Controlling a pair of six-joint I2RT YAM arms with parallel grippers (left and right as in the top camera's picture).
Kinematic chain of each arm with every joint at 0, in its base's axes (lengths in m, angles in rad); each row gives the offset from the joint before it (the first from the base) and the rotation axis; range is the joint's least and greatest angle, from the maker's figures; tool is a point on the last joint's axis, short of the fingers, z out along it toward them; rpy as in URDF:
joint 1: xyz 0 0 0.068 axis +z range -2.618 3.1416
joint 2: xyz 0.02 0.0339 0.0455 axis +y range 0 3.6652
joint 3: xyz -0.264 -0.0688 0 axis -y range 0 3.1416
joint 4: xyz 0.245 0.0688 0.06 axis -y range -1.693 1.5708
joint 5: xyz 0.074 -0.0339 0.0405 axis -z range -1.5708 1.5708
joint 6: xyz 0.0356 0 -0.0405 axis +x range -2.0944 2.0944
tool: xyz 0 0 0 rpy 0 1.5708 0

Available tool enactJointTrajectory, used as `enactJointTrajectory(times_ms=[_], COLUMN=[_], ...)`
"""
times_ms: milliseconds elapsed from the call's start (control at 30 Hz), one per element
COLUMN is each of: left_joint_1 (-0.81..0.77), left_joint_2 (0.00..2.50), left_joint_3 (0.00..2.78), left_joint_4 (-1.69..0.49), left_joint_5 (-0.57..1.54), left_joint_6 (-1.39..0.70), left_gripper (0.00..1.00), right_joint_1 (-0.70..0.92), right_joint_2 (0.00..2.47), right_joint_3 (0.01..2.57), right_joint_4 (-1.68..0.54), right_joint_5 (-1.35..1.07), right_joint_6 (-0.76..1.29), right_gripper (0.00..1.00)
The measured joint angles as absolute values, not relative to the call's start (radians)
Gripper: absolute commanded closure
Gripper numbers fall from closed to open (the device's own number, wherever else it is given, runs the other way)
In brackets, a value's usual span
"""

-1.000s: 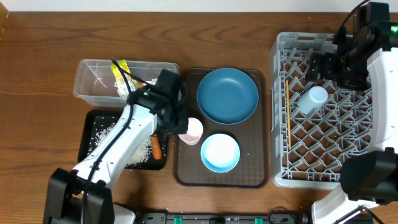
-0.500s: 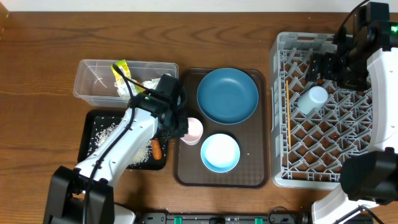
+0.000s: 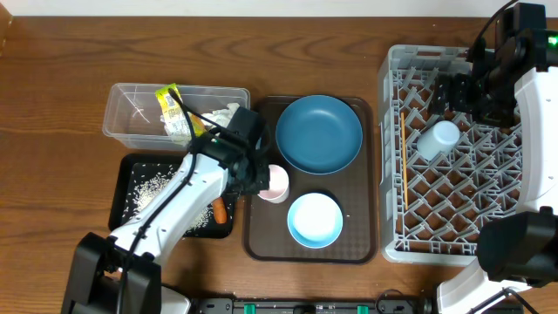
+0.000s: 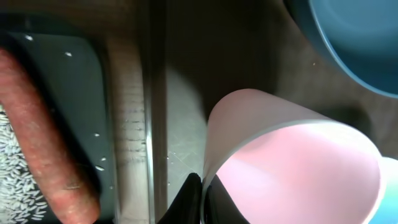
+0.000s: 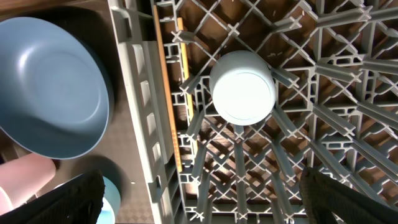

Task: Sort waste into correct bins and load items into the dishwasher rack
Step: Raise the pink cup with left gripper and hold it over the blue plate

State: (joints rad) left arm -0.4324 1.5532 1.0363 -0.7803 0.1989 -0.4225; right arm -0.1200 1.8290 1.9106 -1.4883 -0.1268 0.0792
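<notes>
Left gripper [image 3: 260, 179] has just pinched shut on the rim of the pale pink cup [image 3: 275, 183] at the brown tray's [image 3: 353, 244] left edge, so the cup looks ready to be carried to the grey dishwasher rack [image 3: 390, 174].

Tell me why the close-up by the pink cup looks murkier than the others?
Left wrist view: the lens sits very close, so the pale pink cup and carrot look soft, with deep shadow on the brown tray. Overhead view: even light, crisp. Right wrist view: sharp on the light blue cup.
</notes>
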Motion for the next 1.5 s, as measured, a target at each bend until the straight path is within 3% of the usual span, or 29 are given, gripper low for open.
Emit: enactJointTrajectory(times_ms=[367, 567, 867, 1167, 1500], left_joint_1=[-0.34, -0.28, -0.269, -0.269, -0.186], left_joint_2=[1.364, 1.251, 1.296, 1.358, 1.379], left_joint_3=[1.06, 1.084, 1.085, 1.085, 1.085], left_joint_4=[-0.75, -0.612, -0.469, -0.362, -0.226], left_joint_5=[0.291, 0.557, 0.945, 1.137, 1.242], left_joint_6=[-0.422, -0.423, -0.43, -0.498, -0.57], left_gripper=[0.94, 0.94, 0.94, 0.94, 0.94], right_joint_1=[-0.12, -0.12, -0.12, -0.12, -0.12], right_joint_2=[1.829, 1.829, 1.829, 1.829, 1.829], right_joint_3=[1.911, 1.911, 1.911, 1.911, 1.911], right_joint_4=[-1.488, -1.488, -1.437, -1.43, -1.608], right_joint_5=[-0.127, -0.127, -0.117, -0.157, -0.709], right_joint_6=[0.079, 0.079, 0.079, 0.066, -0.438], right_gripper=[0.01, 0.01, 0.01, 0.01, 0.02])
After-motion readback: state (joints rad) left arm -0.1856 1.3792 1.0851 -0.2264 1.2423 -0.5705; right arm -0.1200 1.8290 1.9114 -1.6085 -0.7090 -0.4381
